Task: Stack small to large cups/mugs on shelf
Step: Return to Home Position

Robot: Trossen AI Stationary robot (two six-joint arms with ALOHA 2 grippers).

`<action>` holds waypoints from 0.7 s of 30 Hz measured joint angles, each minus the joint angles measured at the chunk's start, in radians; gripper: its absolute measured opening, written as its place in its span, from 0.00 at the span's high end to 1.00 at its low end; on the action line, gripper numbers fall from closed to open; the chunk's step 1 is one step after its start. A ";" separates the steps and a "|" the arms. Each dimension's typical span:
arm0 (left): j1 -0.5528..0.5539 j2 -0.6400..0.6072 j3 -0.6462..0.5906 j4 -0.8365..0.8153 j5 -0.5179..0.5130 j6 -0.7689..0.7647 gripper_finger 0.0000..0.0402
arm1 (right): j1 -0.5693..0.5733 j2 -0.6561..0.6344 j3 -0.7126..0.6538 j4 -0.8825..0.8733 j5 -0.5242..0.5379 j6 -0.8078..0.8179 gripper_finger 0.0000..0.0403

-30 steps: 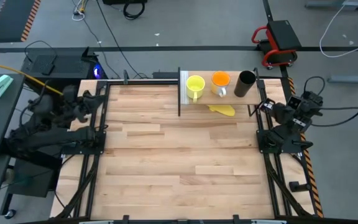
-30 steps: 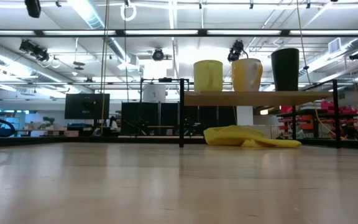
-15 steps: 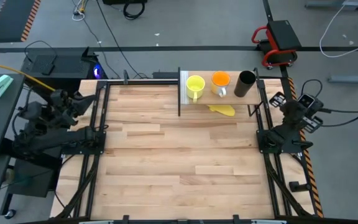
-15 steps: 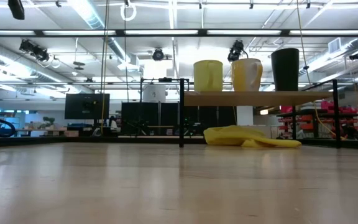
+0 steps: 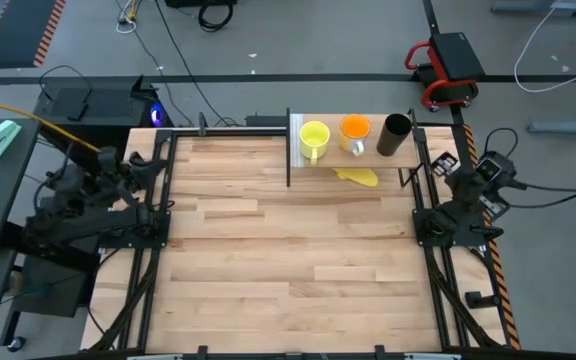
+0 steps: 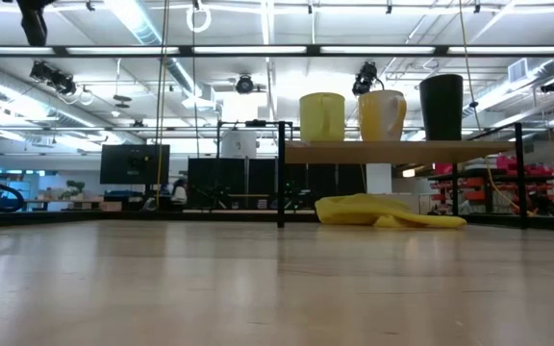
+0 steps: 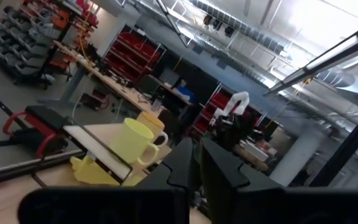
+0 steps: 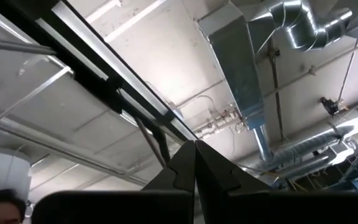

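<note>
Yellow mug (image 5: 314, 135), orange cup (image 5: 354, 128) and black cup (image 5: 396, 132) are well apart from the left gripper (image 5: 154, 160) and right gripper (image 5: 438, 163). Both grippers are clenched and empty, at the left and right edges of the table (image 5: 268, 250). The three stand upright in this order, left to right, on the far shelf (image 5: 376, 155), the mug's handle pointing near.

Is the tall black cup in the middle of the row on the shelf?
No, the orange cup stands in the middle, the tall black cylindrical cup at the row's end.

A limp yellow banana-like thing (image 5: 357, 176) lies flat on the light-wood worktop (image 5: 288, 260) near its far edge. On the grey floor beyond stands a red-and-black cart (image 5: 446, 66). Across the room sit a dark monitor (image 6: 135, 163) and red storage bins (image 7: 126, 59); silver ducts (image 8: 253, 74) cross the ceiling.
</note>
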 joint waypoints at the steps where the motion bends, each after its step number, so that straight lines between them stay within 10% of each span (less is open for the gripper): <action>1: 0.000 0.000 -0.015 0.014 0.003 -0.005 0.90 | -0.002 0.018 -0.012 0.036 0.001 0.001 0.96; 21: 0.000 0.000 -0.165 0.182 0.101 0.007 0.90 | -0.265 0.065 -0.095 0.101 -0.026 0.095 0.96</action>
